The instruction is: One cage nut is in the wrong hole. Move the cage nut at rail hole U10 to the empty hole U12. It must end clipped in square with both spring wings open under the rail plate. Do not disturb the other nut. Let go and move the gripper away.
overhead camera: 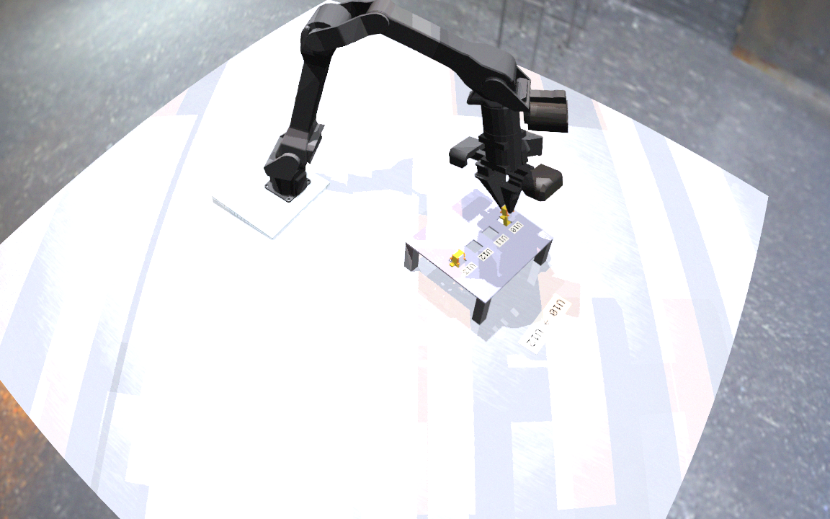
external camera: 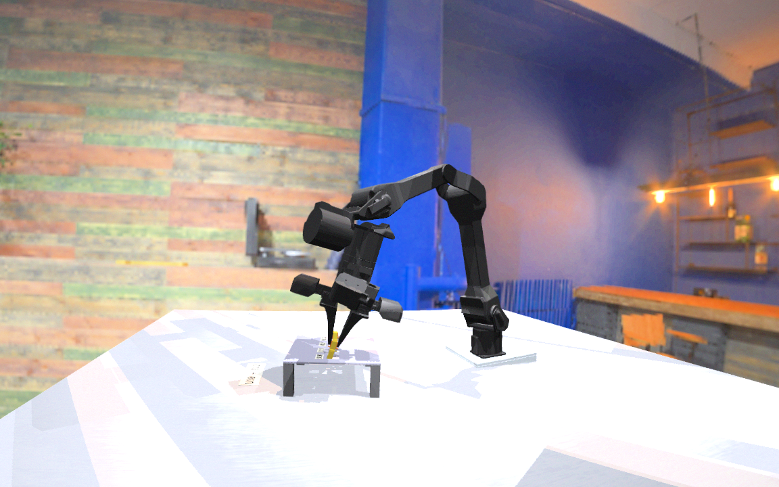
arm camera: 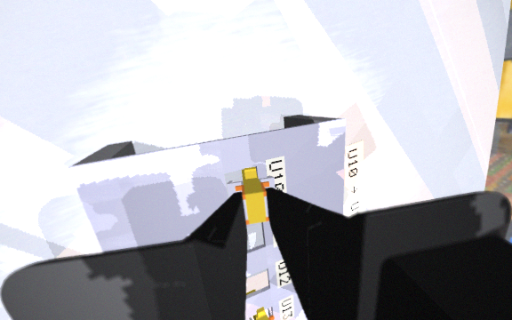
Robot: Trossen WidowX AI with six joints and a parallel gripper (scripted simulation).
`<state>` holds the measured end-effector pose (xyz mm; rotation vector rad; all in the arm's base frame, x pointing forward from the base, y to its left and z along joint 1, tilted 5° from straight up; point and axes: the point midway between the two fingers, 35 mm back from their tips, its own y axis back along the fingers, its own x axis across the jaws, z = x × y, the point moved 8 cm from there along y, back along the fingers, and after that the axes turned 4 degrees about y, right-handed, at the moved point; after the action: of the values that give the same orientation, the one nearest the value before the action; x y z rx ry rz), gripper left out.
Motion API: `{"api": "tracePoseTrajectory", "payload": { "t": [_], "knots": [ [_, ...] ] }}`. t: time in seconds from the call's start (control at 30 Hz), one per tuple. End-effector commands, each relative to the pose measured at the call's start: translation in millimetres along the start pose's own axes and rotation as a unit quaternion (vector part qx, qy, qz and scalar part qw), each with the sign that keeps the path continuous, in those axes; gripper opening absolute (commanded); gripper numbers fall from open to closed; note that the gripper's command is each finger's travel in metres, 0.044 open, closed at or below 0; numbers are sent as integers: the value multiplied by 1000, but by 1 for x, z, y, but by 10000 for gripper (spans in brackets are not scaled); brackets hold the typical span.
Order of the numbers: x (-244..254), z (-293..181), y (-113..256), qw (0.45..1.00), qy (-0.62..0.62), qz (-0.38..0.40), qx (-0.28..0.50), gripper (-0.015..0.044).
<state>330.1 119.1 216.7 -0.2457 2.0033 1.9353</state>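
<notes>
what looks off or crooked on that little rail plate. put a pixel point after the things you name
The yellow metal-look cage nut (overhead camera: 505,216) (external camera: 333,345) (arm camera: 255,204) at U10 looks odd: it stands tilted, rising out of its hole between the black gripper's (overhead camera: 509,210) (external camera: 333,346) (arm camera: 254,192) closed fingers, presumably mid-extraction. Nothing looks spilled.
</notes>
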Motion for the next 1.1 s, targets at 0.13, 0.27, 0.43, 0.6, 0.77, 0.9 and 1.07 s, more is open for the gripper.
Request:
{"api": "tracePoseTrajectory", "payload": {
  "t": [0.13, 0.27, 0.43, 0.6, 0.77, 0.9, 1.07],
  "knots": [
    [-1, 0, 2, 1000, 2, -1, -2, 33],
    [-2, 0, 2, 1000, 2, 0, -3, 33],
    [-2, 0, 2, 1000, 2, 2, -3, 33],
    [-3, 0, 3, 1000, 2, 4, -3, 33],
    [-3, 0, 3, 1000, 2, 6, -3, 33],
    [-4, 0, 3, 1000, 2, 7, -3, 33],
    [-4, 0, 3, 1000, 2, 9, -3, 33]
  ]
}}
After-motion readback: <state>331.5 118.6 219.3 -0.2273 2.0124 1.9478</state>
